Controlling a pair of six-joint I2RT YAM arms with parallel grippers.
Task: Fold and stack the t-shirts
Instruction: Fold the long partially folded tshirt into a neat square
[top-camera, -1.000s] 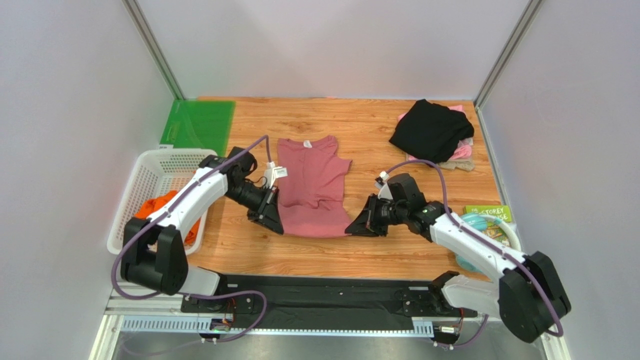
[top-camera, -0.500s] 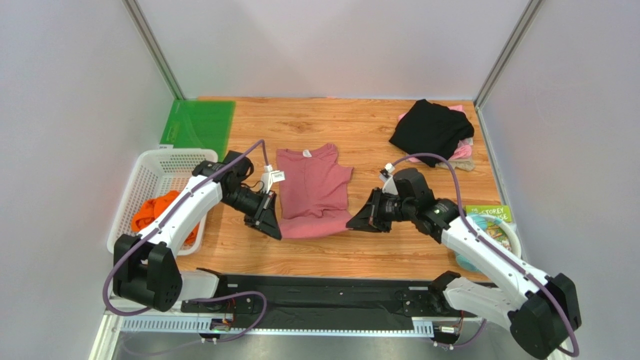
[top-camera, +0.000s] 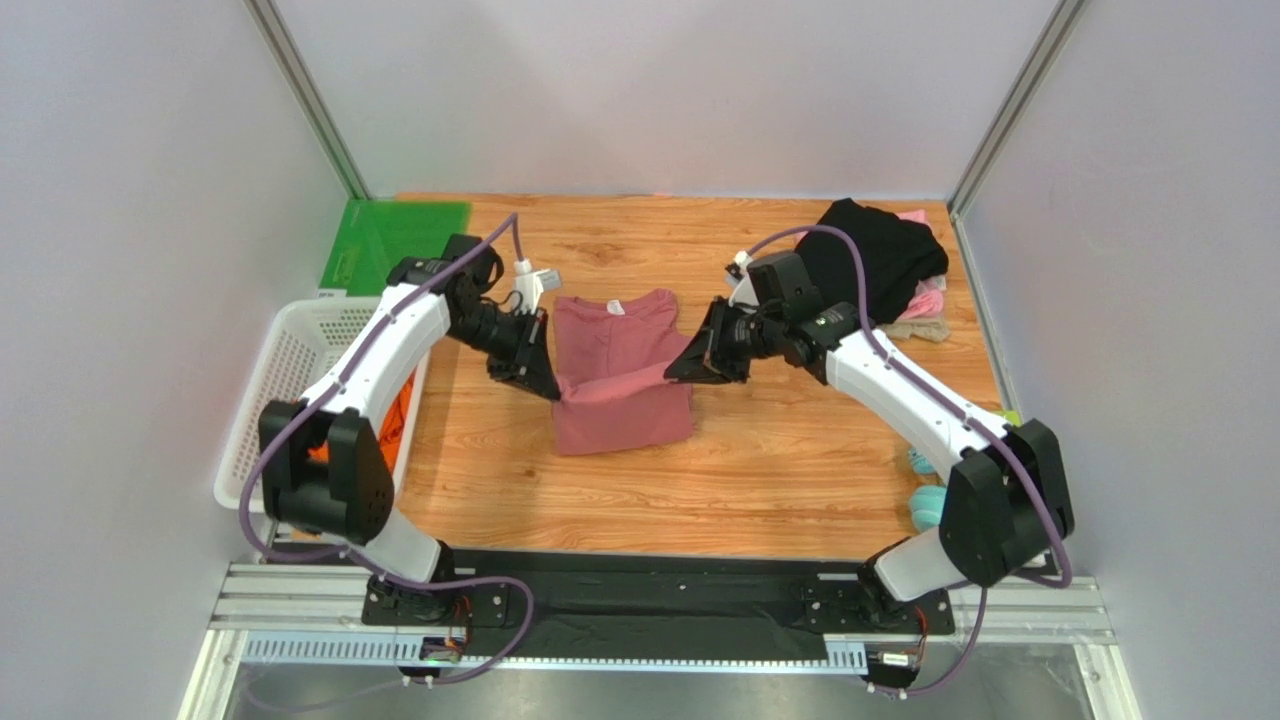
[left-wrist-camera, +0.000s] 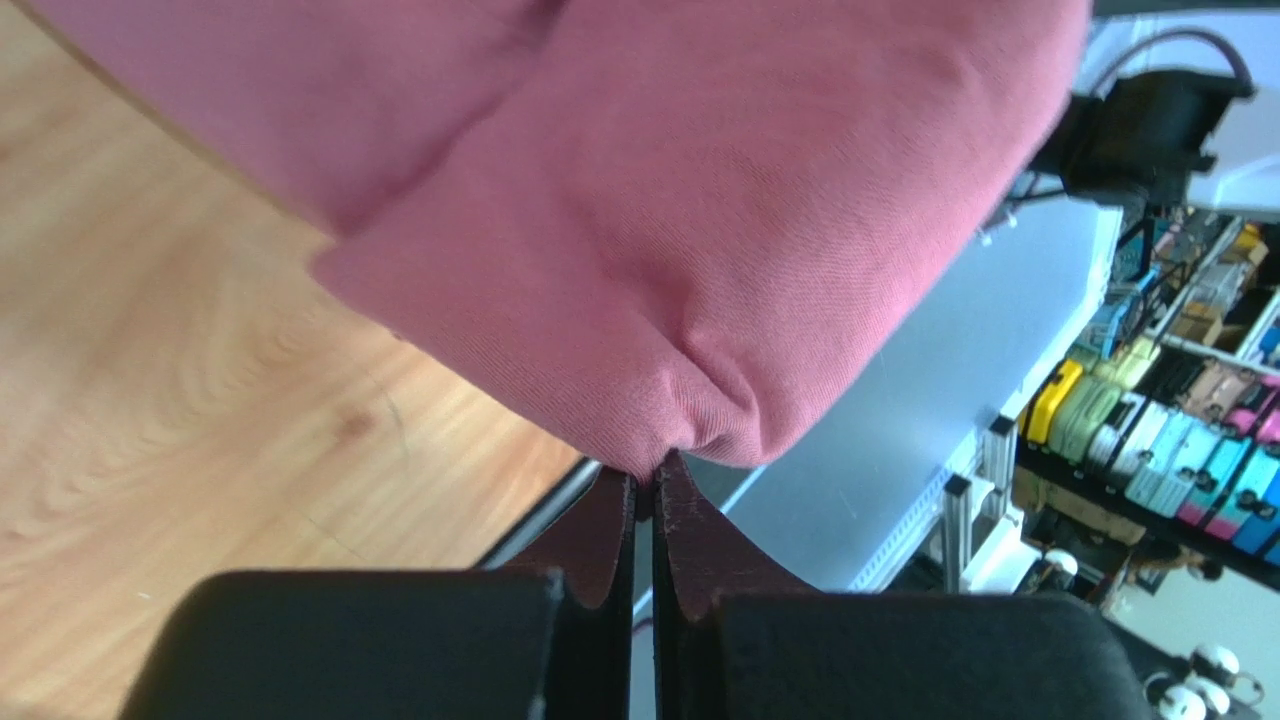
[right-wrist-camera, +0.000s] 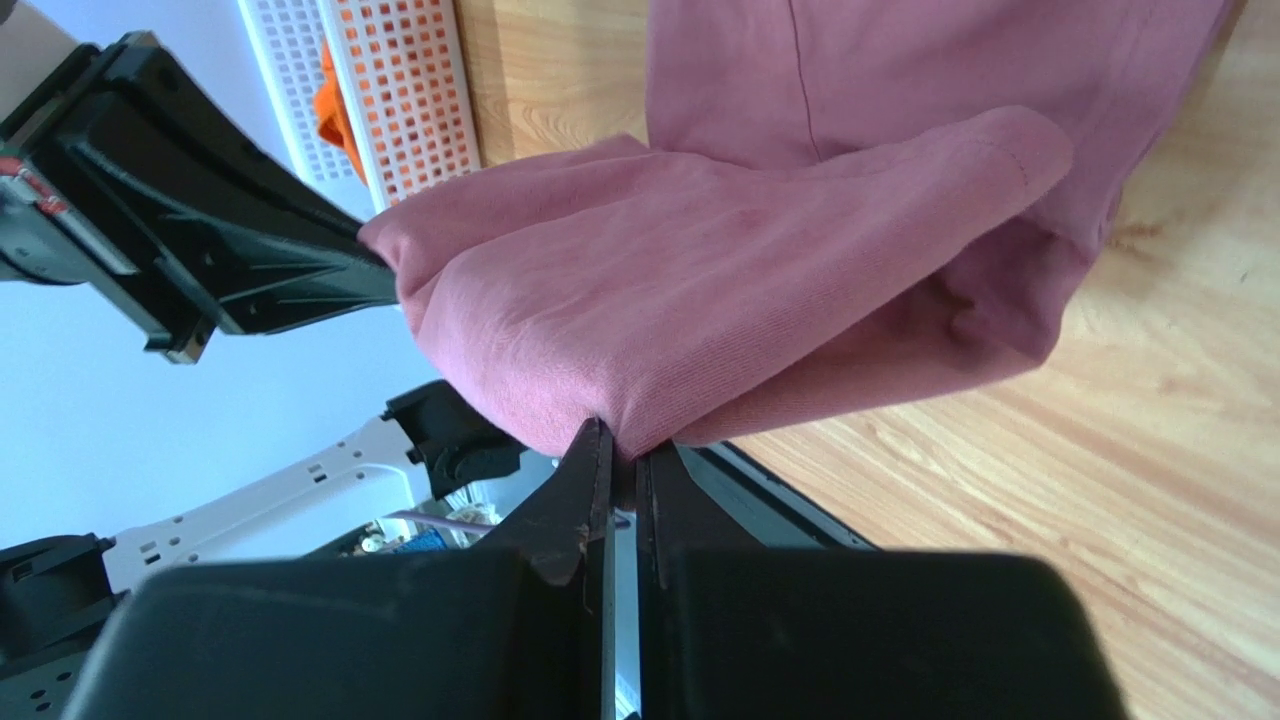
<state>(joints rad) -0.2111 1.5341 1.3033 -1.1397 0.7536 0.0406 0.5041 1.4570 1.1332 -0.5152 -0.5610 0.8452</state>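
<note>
Dusty-rose t-shirt (top-camera: 619, 420) at the middle of the wooden tabletop (top-camera: 796, 465), collar end flat and pointing to the far side, near hem raised and drawn taut across the body. Lower half already doubled, with the crease lying nearest the arm bases. Judged as the first fold, bottom to top, roughly midway through.

To the left, white mesh basket (top-camera: 316, 338) with an orange t-shirt (right-wrist-camera: 334, 93) inside, not yet dealt with. At the far right corner, black t-shirt (top-camera: 879, 255) folded on top of a stack of folded ones, so most of the task already done. Green mat (top-camera: 383, 243) at the far left corner.

Left pincer (left-wrist-camera: 651, 473) pressed together on one hem corner, cloth bunched right at the tips. Right pincer (right-wrist-camera: 619, 443) likewise clamped on the opposite corner. Both at about the same height above the shirt's midsection, the edge between them sagging only slightly.

Next: carry both corners on toward the collar together, keeping the hem stretched. Lower onto the shoulders, hem level with the white neck label (top-camera: 613, 306). Check for side edges in line, and only then let go. Risk, as a guess: uneven travel skewing the fold, or slack cloth wrinkling underneath.
</note>
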